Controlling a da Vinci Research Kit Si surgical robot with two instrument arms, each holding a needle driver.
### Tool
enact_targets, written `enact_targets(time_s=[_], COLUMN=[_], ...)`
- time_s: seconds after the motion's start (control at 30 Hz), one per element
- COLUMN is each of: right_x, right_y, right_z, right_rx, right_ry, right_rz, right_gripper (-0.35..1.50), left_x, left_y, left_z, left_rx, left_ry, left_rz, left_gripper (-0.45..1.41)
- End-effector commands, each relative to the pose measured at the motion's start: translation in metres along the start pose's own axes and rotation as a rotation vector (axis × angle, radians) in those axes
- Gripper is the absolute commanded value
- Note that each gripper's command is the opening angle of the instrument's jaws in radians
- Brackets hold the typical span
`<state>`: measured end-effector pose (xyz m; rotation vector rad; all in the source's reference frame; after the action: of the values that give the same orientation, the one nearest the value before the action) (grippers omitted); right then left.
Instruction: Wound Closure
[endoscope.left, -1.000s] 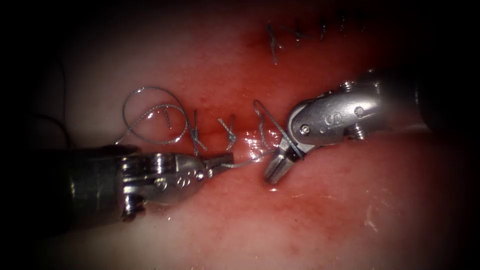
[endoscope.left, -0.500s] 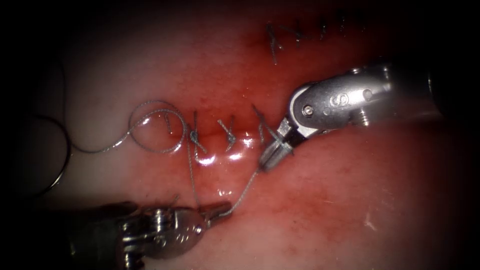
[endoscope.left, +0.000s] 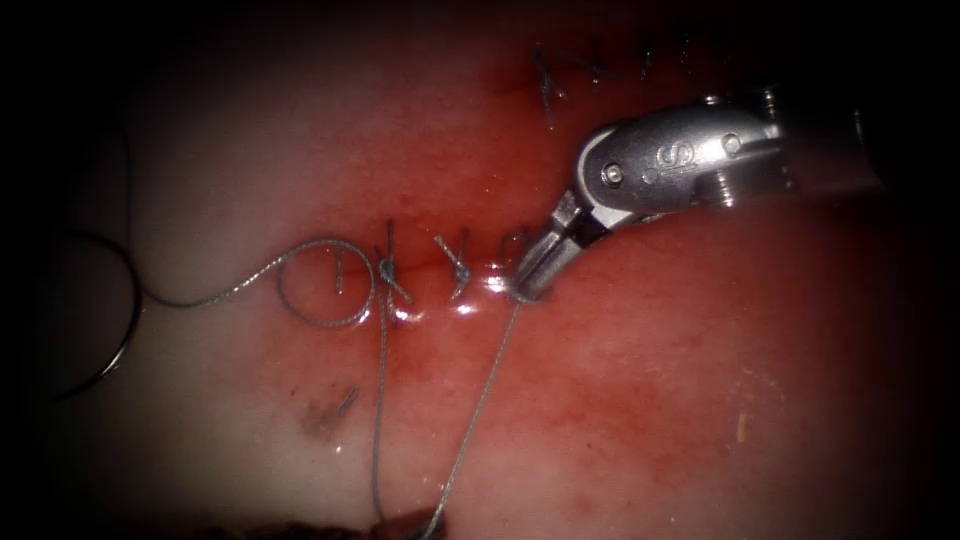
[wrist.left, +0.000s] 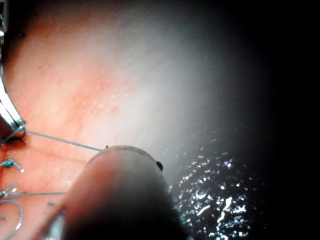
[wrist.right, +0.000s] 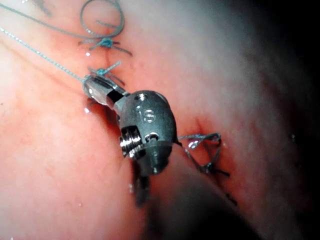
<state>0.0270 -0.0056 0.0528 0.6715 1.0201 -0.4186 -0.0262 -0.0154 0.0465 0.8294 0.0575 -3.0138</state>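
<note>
Honestly, my worry is the thread: it runs taut from the cut toward the left tool at the bottom edge, and too much tension could tear the tissue or snap the strand. My right tool has its jaws closed on thread at the cut's right end. Whether the left tool's grip is closed, I cannot tell. I cannot make out the needle.
</note>
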Motion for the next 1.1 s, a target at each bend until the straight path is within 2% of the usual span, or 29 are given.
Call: enact_targets(time_s=[0.03, 0.2, 0.5, 0.57, 0.83, 1.1], right_x=[-0.0003, -0.0003, -0.0007, -0.0012, -0.0022, -0.0024], right_y=[0.0008, 0.0011, 0.0022, 0.0031, 0.0038, 0.0043], right_z=[0.0006, 0.0003, -0.0009, -0.0016, -0.0016, -0.0016], right_rx=[-0.005, -0.018, -0.081, -0.123, -0.167, -0.192], right_ry=[-0.001, -0.004, -0.023, -0.04, -0.045, -0.043], right_rz=[0.0, 0.004, 0.027, 0.047, 0.075, 0.082], right_gripper=[-0.35, -0.35, -0.35, -0.35, -0.35, -0.35], left_x=[0.0001, -0.0003, -0.0005, -0.0006, -0.0011, -0.0006], left_y=[0.0007, 0.0036, 0.0088, 0.0093, 0.0108, 0.0124], left_z=[0.0005, -0.0002, 0.0008, 0.001, 0.0009, -0.0017], left_rx=[-0.003, -0.022, -0.062, -0.067, -0.077, -0.097], left_ry=[0.0, -0.022, -0.048, -0.051, -0.053, -0.048], left_rz=[0.004, 0.021, 0.044, 0.05, 0.052, 0.06], left_gripper=[-0.45, -0.45, -0.45, -0.45, -0.45, -0.45])
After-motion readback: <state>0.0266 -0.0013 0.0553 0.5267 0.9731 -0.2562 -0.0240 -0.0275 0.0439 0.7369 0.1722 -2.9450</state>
